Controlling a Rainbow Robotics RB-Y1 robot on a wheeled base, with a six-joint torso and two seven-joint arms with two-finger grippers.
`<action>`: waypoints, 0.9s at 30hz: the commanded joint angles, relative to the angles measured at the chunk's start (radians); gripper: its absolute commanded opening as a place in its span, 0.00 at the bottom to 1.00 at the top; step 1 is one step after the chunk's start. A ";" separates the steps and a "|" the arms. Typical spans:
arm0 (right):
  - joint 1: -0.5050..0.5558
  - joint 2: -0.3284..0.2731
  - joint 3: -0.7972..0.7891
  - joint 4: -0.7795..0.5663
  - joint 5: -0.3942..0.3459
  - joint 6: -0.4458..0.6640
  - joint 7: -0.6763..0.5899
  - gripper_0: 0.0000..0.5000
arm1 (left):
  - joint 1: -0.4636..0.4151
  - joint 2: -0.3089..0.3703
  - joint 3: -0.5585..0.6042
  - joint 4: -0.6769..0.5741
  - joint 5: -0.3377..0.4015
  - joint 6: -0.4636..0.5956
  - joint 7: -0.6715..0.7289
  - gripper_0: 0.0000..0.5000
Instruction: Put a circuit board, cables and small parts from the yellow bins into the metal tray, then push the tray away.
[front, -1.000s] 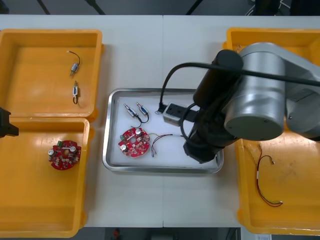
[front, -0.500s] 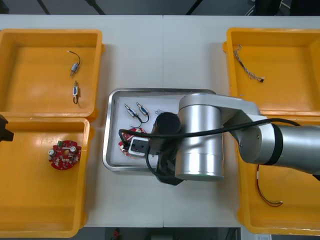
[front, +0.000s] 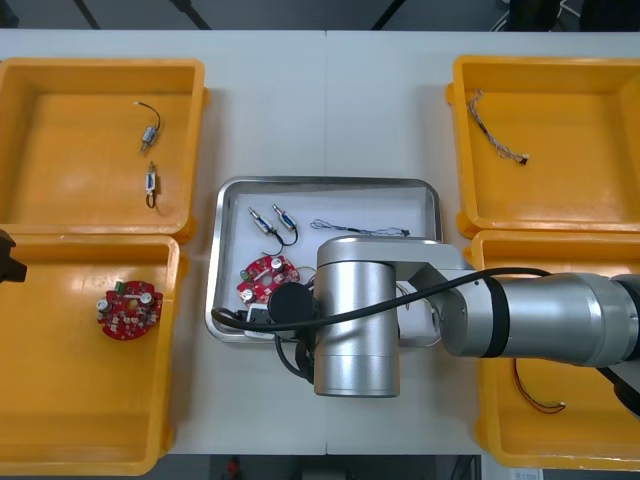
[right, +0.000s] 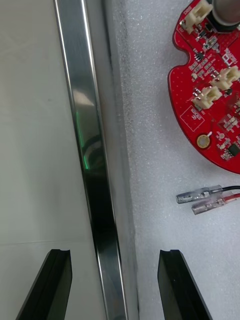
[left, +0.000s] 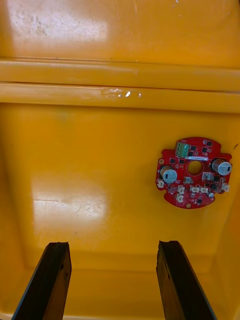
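Now, with right gripper (right: 115, 256) fingers open astride the metal tray (right: 82, 100) near rim (left gripper (left: 112, 246) idle, open), I am about to push toward the far edge of the table (front: 330, 100).

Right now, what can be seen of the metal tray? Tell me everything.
The metal tray is rectangular with rounded corners, a shiny steel-looking rim and a white inside. It lies flat on the table between the yellow bins. In it lie a red circuit board, two small metal parts and thin cables. The right gripper, open, straddles its rim near the board, one finger outside, one over the white; I cannot tell whether they touch it.
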 joint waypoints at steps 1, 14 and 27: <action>-0.034 0.040 0.028 0.015 0.023 -0.024 0.027 1.00 | 0.022 0.014 0.026 -0.025 -0.037 0.006 -0.045 1.00; -0.033 0.038 0.042 0.018 0.039 -0.036 0.027 0.05 | 0.022 0.014 0.026 -0.025 -0.037 0.006 -0.045 1.00; -0.062 -0.015 0.048 -0.007 0.117 -0.034 0.065 0.00 | 0.022 0.014 0.026 -0.025 -0.037 0.006 -0.045 1.00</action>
